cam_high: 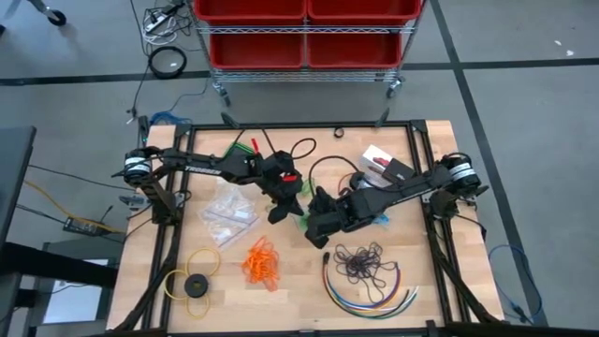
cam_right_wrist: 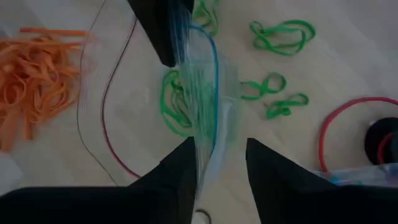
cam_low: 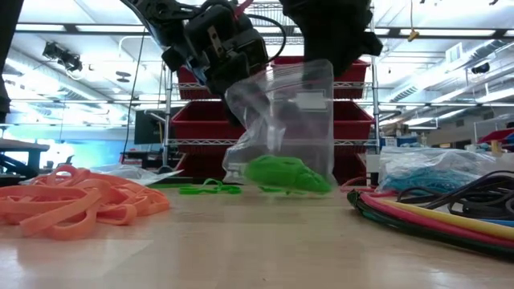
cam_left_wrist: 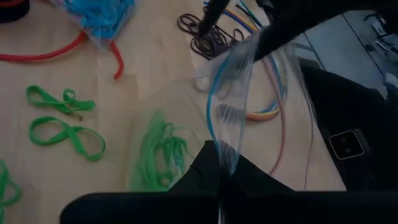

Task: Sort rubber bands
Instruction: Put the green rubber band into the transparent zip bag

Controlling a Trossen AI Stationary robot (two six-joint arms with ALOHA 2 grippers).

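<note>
Nearest the low camera lies the loose orange rubber band pile point(cam_low: 72, 205), with the multicoloured cables point(cam_low: 434, 213) to its right. I am bagging the green rubber bands point(cam_low: 287, 174): my left gripper point(cam_high: 281, 208) pinches the clear zip bag point(cam_low: 281, 120) by its top edge, and a green bunch already sits in its bottom. My right gripper point(cam_right_wrist: 219, 152) is closing its fingers on the edge of the bag's mouth. Next, I judge, the loose green loops point(cam_right_wrist: 281, 32) far of the bag need collecting. A second bag point(cam_left_wrist: 99, 15) holds blue bands.

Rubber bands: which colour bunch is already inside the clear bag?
The green rubber bands, bunched at the bottom of the clear bag. The orange bunch and dark purple bunch lie loose on the table.
</note>
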